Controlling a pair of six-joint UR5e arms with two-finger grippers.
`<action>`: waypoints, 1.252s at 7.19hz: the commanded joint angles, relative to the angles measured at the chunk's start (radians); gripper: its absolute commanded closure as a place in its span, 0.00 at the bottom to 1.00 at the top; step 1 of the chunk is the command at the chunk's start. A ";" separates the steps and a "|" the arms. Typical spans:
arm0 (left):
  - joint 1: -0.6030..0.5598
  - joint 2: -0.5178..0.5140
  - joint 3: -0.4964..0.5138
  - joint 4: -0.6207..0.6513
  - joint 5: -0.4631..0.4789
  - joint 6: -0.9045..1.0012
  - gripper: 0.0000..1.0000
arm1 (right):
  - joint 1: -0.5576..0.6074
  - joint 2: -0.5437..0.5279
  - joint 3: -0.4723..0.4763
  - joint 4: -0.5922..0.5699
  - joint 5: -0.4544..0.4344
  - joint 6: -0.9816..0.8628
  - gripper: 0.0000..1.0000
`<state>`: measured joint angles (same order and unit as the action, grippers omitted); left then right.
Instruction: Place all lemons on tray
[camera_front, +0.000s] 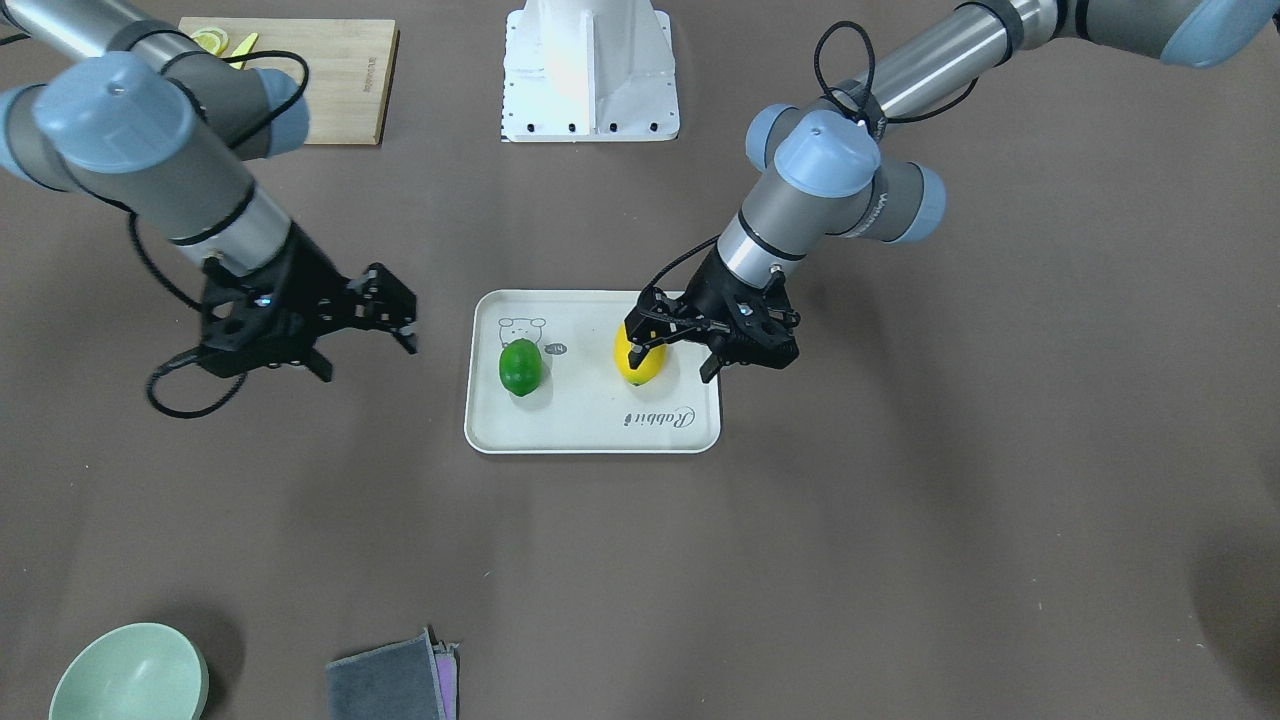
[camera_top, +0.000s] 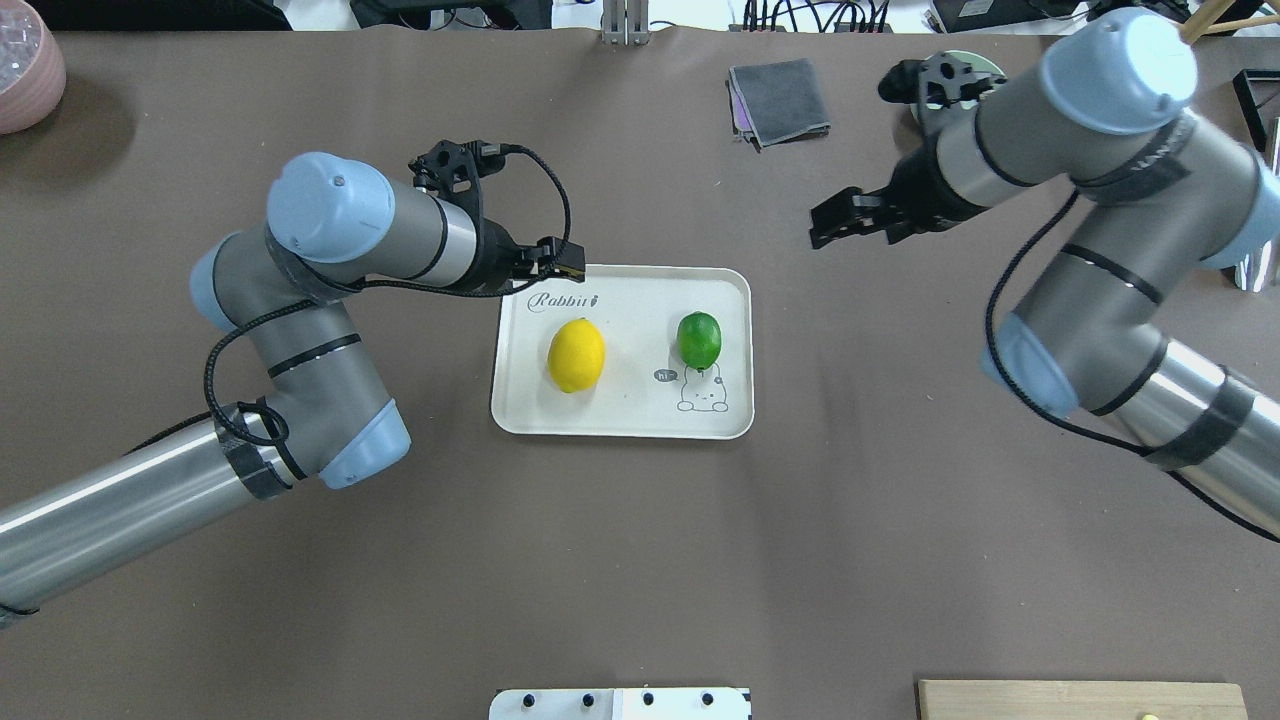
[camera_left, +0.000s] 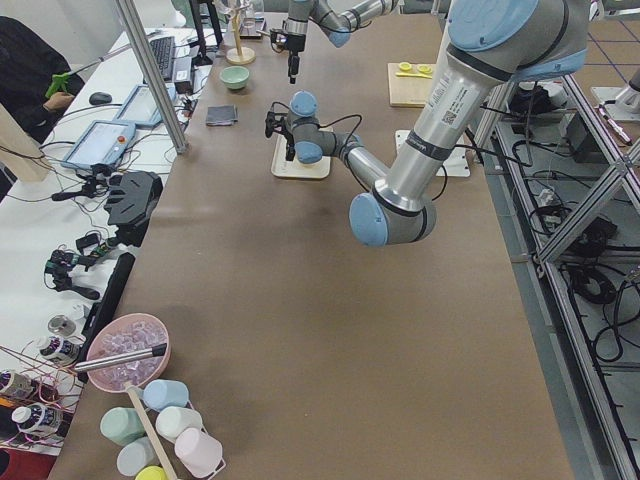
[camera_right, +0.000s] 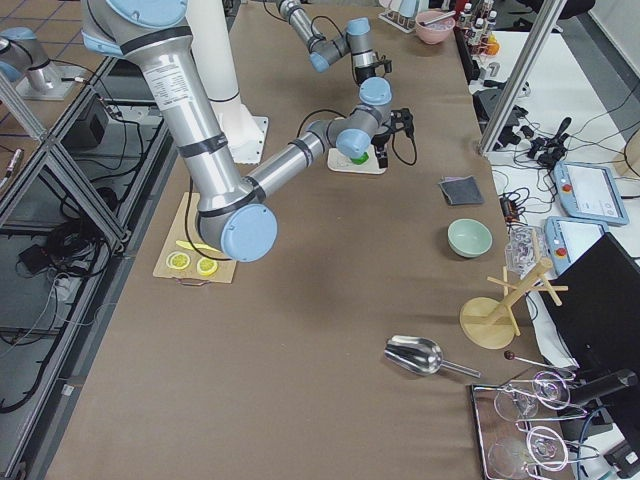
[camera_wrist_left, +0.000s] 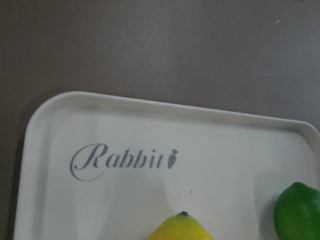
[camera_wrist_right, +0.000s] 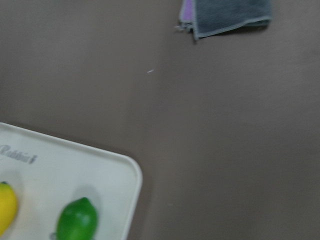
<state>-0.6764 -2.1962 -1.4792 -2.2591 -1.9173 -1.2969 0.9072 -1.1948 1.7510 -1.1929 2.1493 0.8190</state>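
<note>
The cream tray (camera_front: 590, 425) with the grey "Rabbit" script lies at the table's middle. The yellow lemon (camera_front: 640, 368) and the green lemon (camera_front: 520, 367) both lie on it, apart from each other. They also show in the overhead view, yellow lemon (camera_top: 576, 354) and green lemon (camera_top: 699, 339), on the tray (camera_top: 620, 415). My left gripper (camera_front: 672, 360) is open and empty, raised above the tray's edge by the yellow lemon; overhead it (camera_top: 560, 268) is clear of the fruit. My right gripper (camera_front: 367, 358) is open and empty, off the tray on the green lemon's side.
A wooden cutting board (camera_front: 320, 80) with lemon slices (camera_front: 210, 40) lies near the robot's base (camera_front: 590, 70). A green bowl (camera_front: 130, 675) and a folded grey cloth (camera_front: 390, 685) are at the operators' edge. A pink bowl (camera_top: 25, 70) sits at the far left corner.
</note>
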 joint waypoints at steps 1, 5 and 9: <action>-0.075 0.091 -0.076 0.033 0.003 0.226 0.02 | 0.177 -0.156 -0.007 0.004 0.090 -0.291 0.00; -0.323 0.297 -0.130 0.033 -0.072 0.373 0.02 | 0.352 -0.242 -0.114 0.002 0.160 -0.310 0.00; -0.702 0.459 -0.116 0.272 -0.396 0.951 0.02 | 0.582 -0.377 -0.194 -0.173 0.219 -0.824 0.00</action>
<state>-1.2760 -1.7962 -1.6097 -2.0425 -2.2731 -0.5719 1.4154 -1.5407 1.5744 -1.2866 2.3645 0.1755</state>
